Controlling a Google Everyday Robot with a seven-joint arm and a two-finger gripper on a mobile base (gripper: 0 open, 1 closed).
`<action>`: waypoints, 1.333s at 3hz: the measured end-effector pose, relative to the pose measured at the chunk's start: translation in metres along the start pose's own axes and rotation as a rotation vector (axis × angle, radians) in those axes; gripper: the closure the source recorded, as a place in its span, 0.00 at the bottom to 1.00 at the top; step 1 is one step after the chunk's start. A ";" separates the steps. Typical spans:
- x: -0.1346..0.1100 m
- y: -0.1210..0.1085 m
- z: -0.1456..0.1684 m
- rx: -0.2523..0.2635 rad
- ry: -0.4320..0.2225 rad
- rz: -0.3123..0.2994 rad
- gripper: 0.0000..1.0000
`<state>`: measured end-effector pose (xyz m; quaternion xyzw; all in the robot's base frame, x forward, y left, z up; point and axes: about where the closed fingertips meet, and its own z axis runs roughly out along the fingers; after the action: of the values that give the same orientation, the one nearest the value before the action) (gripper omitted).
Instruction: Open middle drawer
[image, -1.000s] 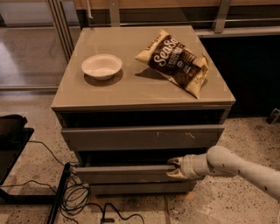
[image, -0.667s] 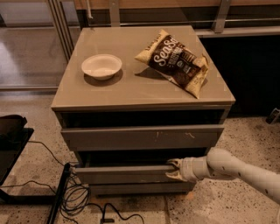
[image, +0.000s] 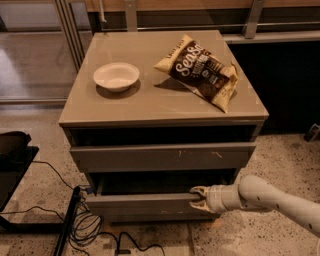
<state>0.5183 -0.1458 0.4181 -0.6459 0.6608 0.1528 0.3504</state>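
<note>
The middle drawer (image: 142, 204) is the plain grey front second from the top of the cabinet. It stands pulled out a little, with a dark gap above it. My gripper (image: 198, 198) comes in from the right on a pale arm and sits at the right part of the drawer's top edge. Its fingers (image: 199, 190) are closed over that edge. The taller top drawer front (image: 160, 157) with pale scratches is above it. The slim lowest front (image: 150, 217) is just below, mostly hidden.
A white bowl (image: 116, 76) and a dark snack bag (image: 200, 71) lie on the cabinet top (image: 150, 102). Black cables (image: 85, 225) and a dark stand (image: 12, 150) lie on the speckled floor at the left. A glass wall and rails stand behind.
The middle drawer front has come out slightly toward me, and my gripper has moved with it. The bowl and bag have not moved.
</note>
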 end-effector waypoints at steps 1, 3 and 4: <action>-0.003 0.000 -0.004 0.000 0.000 0.000 1.00; -0.003 0.000 -0.004 0.000 0.000 0.000 0.58; -0.003 0.000 -0.004 0.000 0.000 0.000 0.61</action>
<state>0.5168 -0.1458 0.4227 -0.6460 0.6608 0.1529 0.3504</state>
